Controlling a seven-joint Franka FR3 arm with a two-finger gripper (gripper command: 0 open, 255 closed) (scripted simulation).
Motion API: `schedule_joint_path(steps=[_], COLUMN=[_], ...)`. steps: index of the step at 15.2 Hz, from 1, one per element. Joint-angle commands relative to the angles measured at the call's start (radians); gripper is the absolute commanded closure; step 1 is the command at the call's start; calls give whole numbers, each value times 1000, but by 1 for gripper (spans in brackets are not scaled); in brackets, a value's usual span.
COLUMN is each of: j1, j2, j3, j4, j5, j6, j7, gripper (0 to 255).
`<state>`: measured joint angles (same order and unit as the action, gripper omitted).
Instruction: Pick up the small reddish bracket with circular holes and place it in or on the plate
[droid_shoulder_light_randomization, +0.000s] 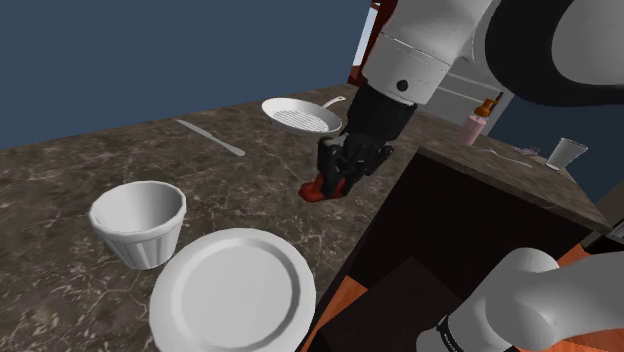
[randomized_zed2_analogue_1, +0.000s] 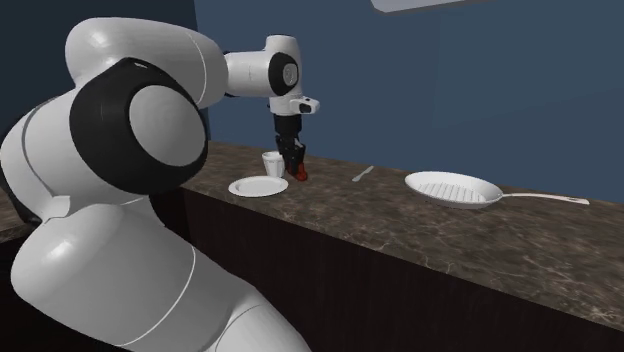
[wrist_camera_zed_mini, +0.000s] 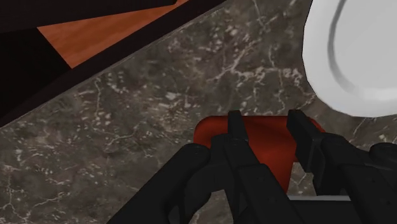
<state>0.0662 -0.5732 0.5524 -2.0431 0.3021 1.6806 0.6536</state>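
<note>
Over the marbled counter (droid_shoulder_light_randomization: 80, 170), near its edge, the gripper (droid_shoulder_light_randomization: 335, 172) has its fingers closed on the red bracket (droid_shoulder_light_randomization: 316, 189). The wrist view shows both black fingers (wrist_camera_zed_mini: 235, 130) clamped onto the red piece, with stone beneath. Whether it has cleared the counter, I can't tell. So the grasp looks made, and we're at the lift-and-carry step. Target? The white plate (droid_shoulder_light_randomization: 233, 290), apart from the gripper at about seven o'clock in the shoulder view, with a ribbed cup (droid_shoulder_light_randomization: 140, 222) just beside it, at ten o'clock from the plate. Next move, by my reckoning: raise the bracket clear, swing toward seven o'clock, keep off that cup, settle over the plate's middle, then open the fingers low so the bracket doesn't skid off the rim.
</note>
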Motion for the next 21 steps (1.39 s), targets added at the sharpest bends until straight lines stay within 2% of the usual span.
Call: schedule_joint_path(steps=[1, 7, 11, 21], j1=[-5, -47, -83, -68], j2=[44, 220, 390, 358], j3=[59, 254, 421, 411], j4=[45, 215, 351, 194], j5=[-2, -69, -191, -162], j6=[12, 36, 42, 177], j7=[59, 242, 398, 381], gripper=[255, 255, 255, 255])
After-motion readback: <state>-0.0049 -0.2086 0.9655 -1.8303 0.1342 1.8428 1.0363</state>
